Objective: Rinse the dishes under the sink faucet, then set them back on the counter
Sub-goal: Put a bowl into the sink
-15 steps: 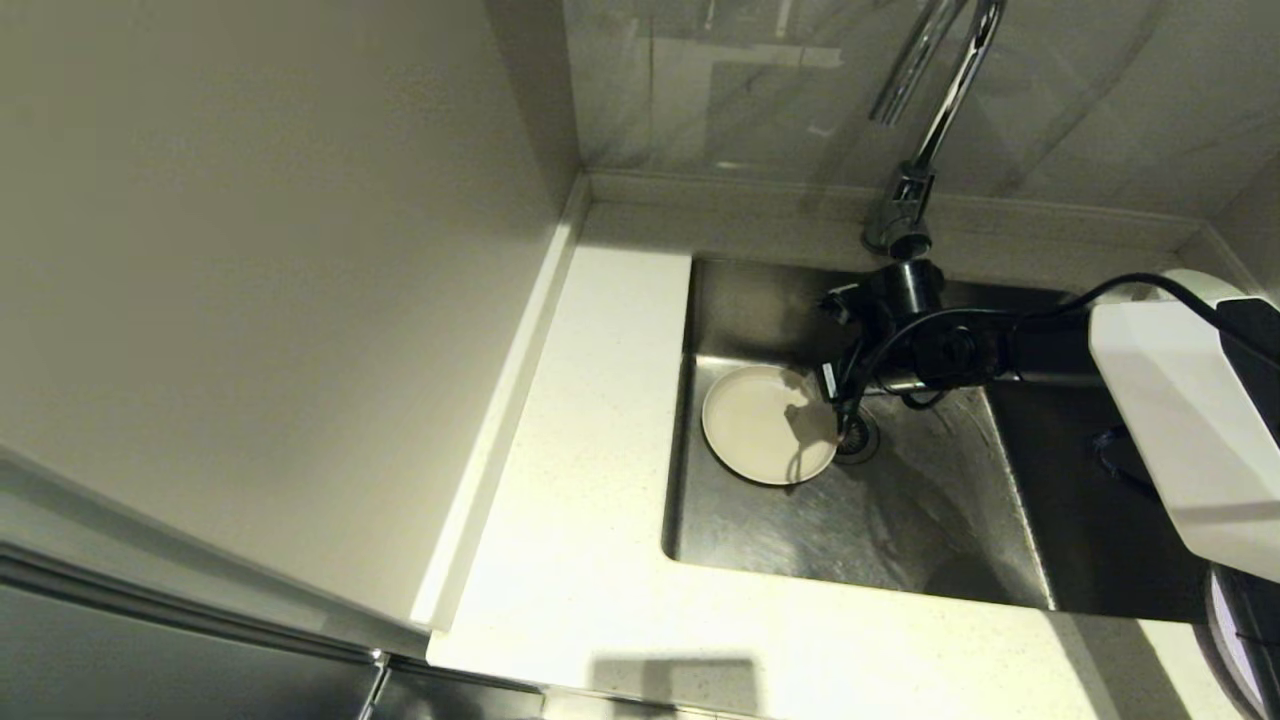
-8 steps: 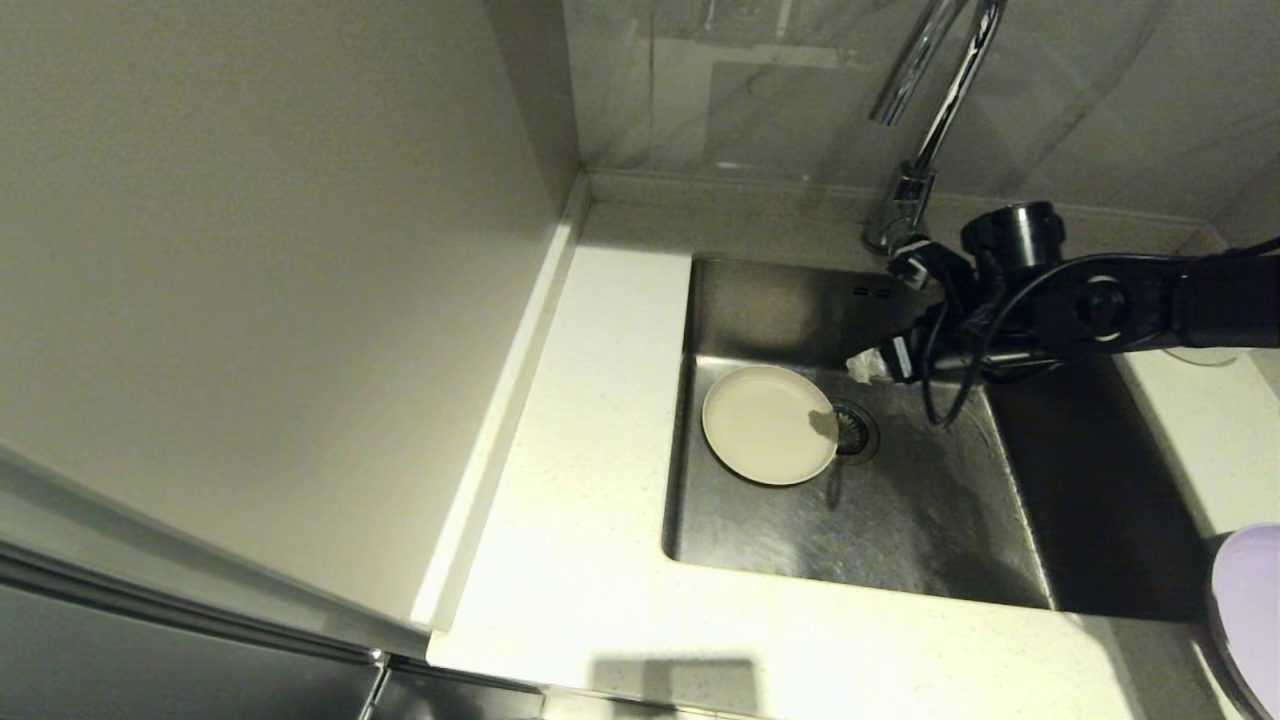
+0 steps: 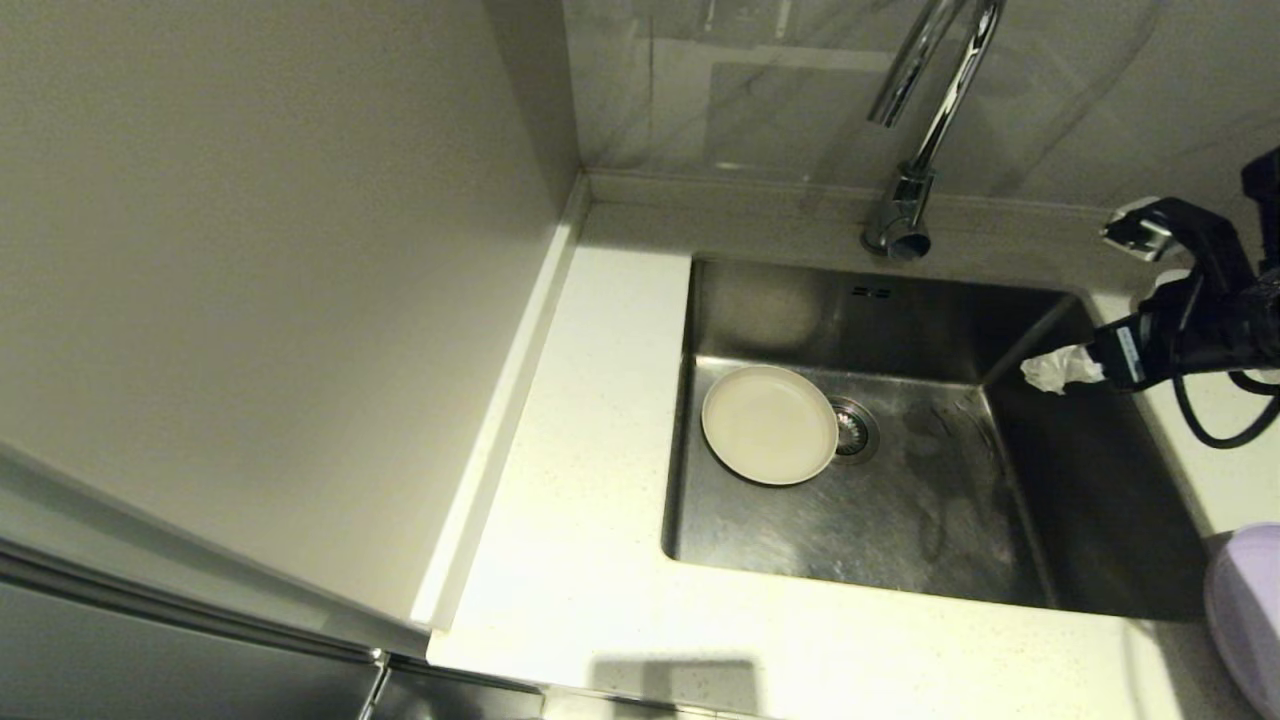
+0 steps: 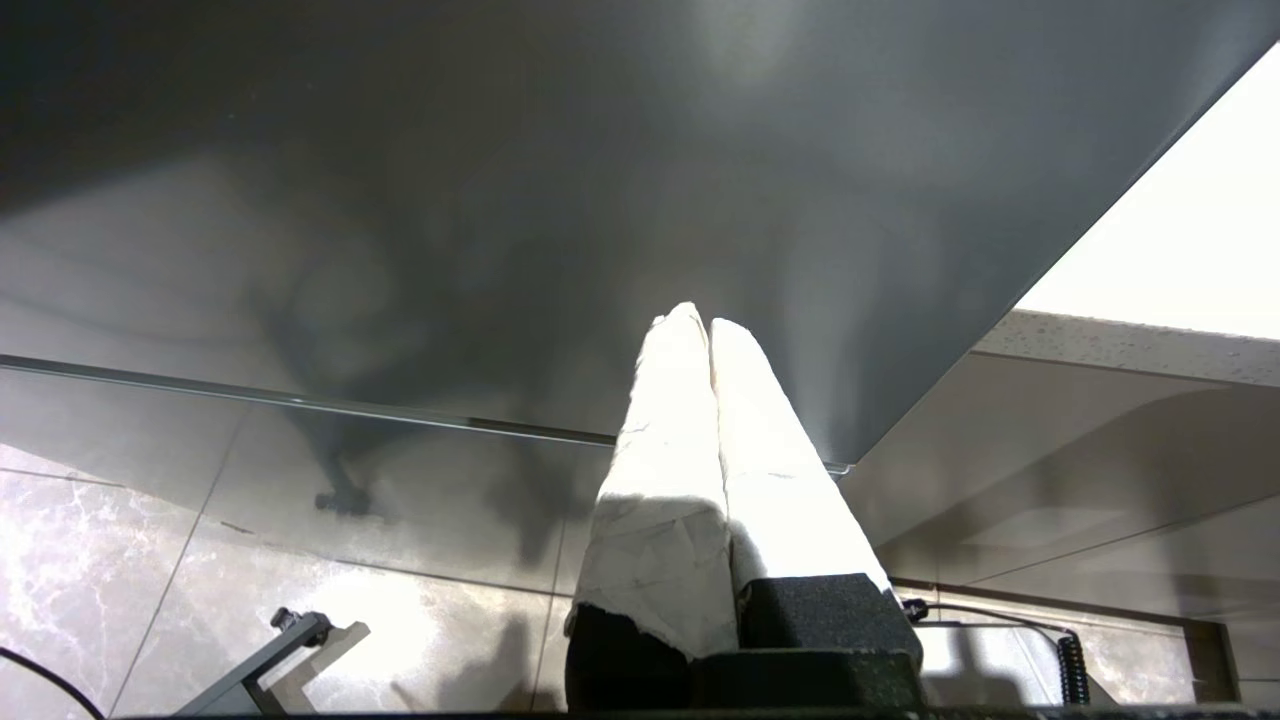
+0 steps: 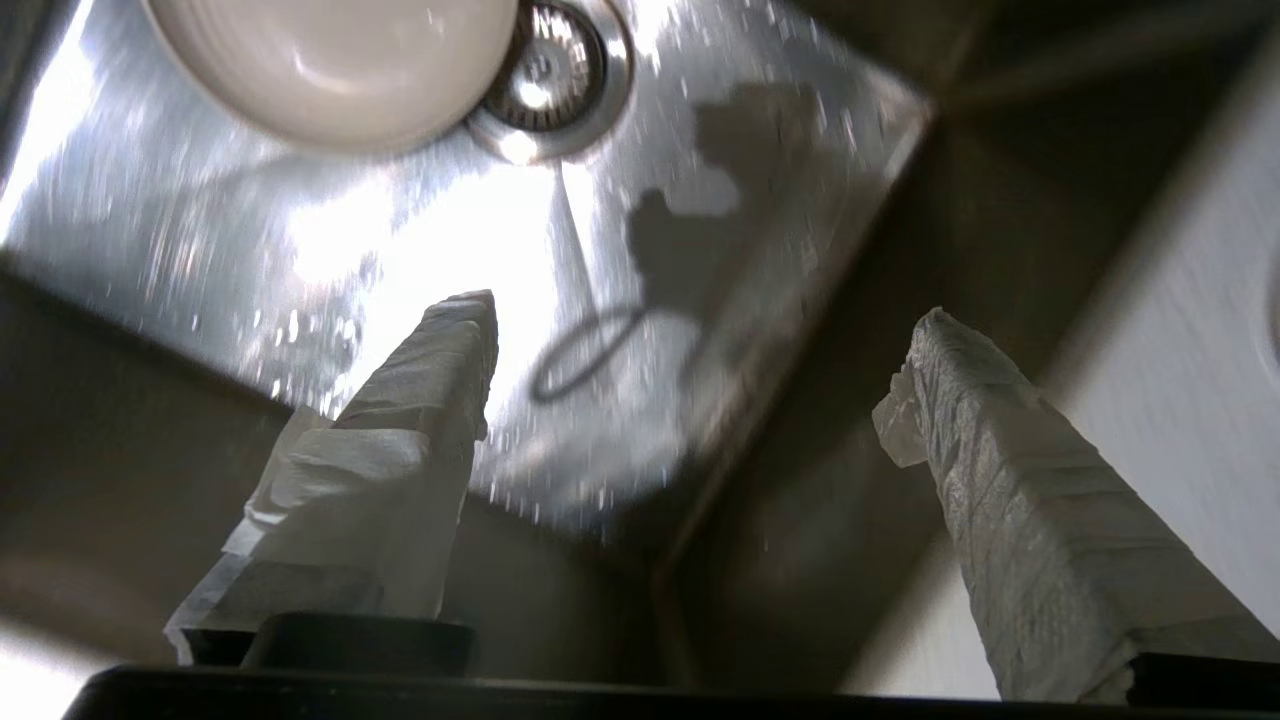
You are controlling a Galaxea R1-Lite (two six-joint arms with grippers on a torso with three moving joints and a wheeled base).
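Note:
A cream plate (image 3: 770, 425) lies flat on the floor of the steel sink (image 3: 900, 530), touching the round drain (image 3: 853, 430); the right wrist view shows this plate (image 5: 330, 60) too. The chrome faucet (image 3: 915, 150) rises behind the basin with no water running. My right gripper (image 3: 1095, 300) hangs over the sink's right rim, open and empty, far from the plate. In its own view the right gripper (image 5: 703, 312) holds nothing between its white-wrapped fingers (image 5: 440, 380). A lilac plate (image 3: 1245, 610) sits on the counter (image 3: 590, 450) at the right edge. My left gripper (image 4: 700, 322) is shut, parked low beside a dark cabinet front.
A tall pale wall panel (image 3: 250, 300) borders the counter on the left. A low raised edge (image 3: 760, 190) runs along the back under the marble wall. Wet streaks mark the sink floor to the right of the drain.
My right arm has pulled up and away from the cream plate to the sink's right rim, its jaws widening. The plate stays in the sink. The lilac plate has stayed in place.

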